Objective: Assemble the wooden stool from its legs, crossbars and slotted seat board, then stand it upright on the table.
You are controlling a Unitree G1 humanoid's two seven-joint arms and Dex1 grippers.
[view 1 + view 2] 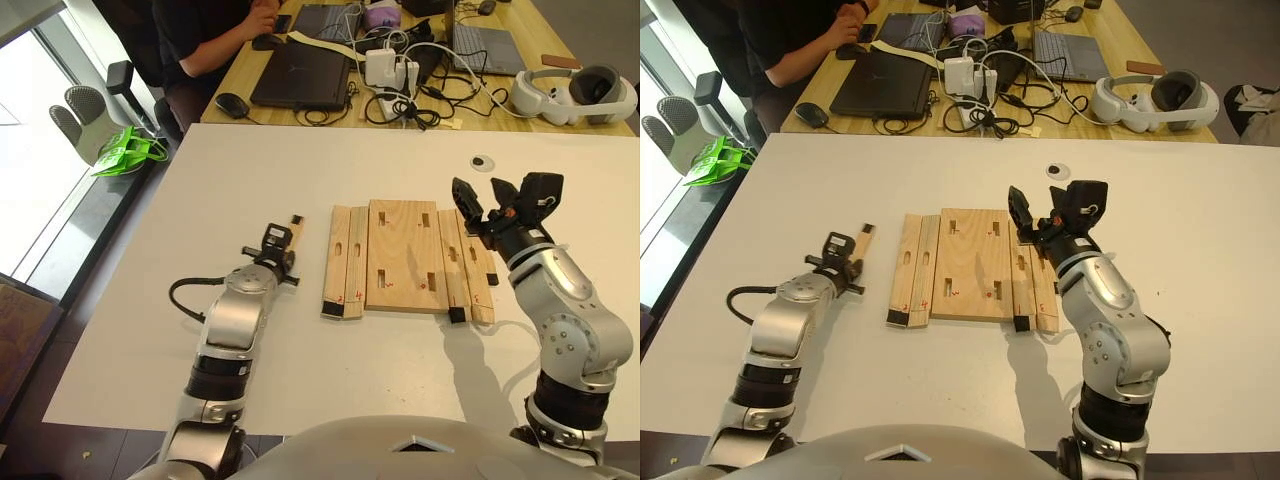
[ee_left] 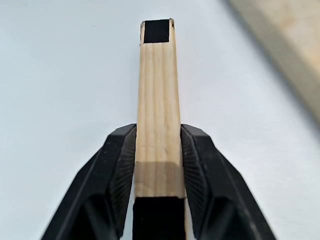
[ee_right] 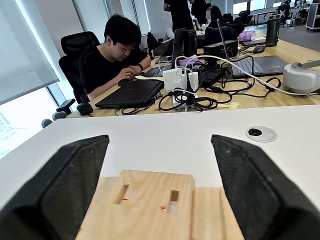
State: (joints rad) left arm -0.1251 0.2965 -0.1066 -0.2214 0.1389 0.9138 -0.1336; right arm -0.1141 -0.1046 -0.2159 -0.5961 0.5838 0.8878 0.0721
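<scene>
Left claw (image 1: 277, 252) is clamped on a bar (image 2: 157, 90) lying left of the board (image 1: 405, 255) on the desk (image 1: 250, 160). Right claw (image 1: 486, 196) hangs open over the right legs (image 1: 470, 272). It's an end grip, so the bar might swivel when lifted.

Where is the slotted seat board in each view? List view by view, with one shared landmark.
Left eye view: slotted seat board at picture centre, between leg pieces.
Right eye view: board at about the centre.
Left wrist view: blurred wooden edge; cannot tell if it is the board.
Right wrist view: board framed between the fingers of the right gripper.
Landmark: round disc beyond the board.
</scene>
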